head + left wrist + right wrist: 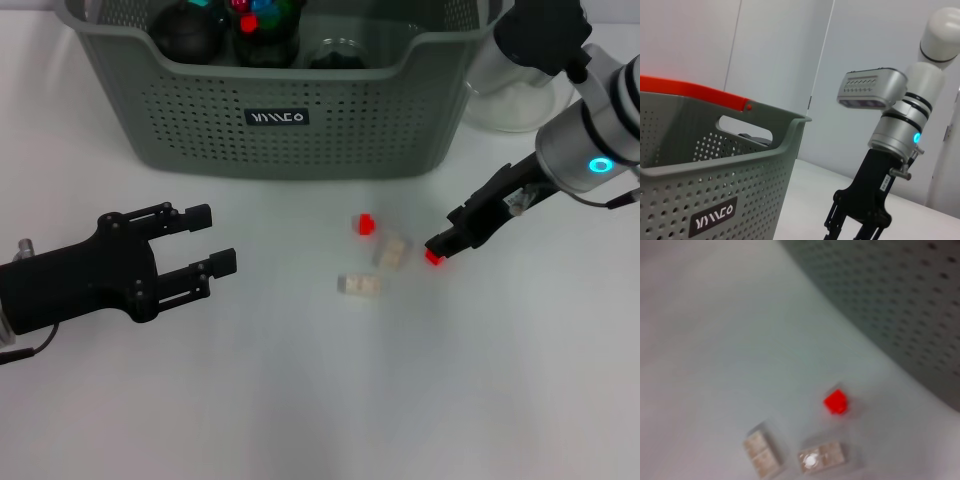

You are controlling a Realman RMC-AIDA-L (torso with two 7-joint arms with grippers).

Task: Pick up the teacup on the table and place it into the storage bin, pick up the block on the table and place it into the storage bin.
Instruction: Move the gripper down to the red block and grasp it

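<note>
The bin [290, 120] stands at the far side of the white desk [300, 400], its black label [277, 118] facing the robot. Dark items lie inside it, along with something clear (what they are cannot be made out).

The right end effector [440, 250] reaches in from the right and sits low over the desk, right of the loose blocks. Its fingertips are part open at a small red block [434, 257], which shows just at the tip. In the left wrist view the same right end effector [856, 235] hangs beside the bin [715, 175], though its fingertips run out of the picture there.

Three more blocks lie on the desk between the two arms, near the bin's front wall. A second red block [365, 224] lies nearest the bin. Just right and nearer sits a pale block [393, 251], and another pale block [358, 285] rests a little nearer still. None of these three touch each other. The right wrist view shows them too: the second red block [835, 402], with the two pale ones [822, 457] [760, 453] beside it and the bin's perforated wall [900, 305] behind.

The left end effector [210, 240] hovers at the near left, well apart from the blocks, fingers spread and holding nothing.

A pale round dish stands right of the bin, at the far right.
</note>
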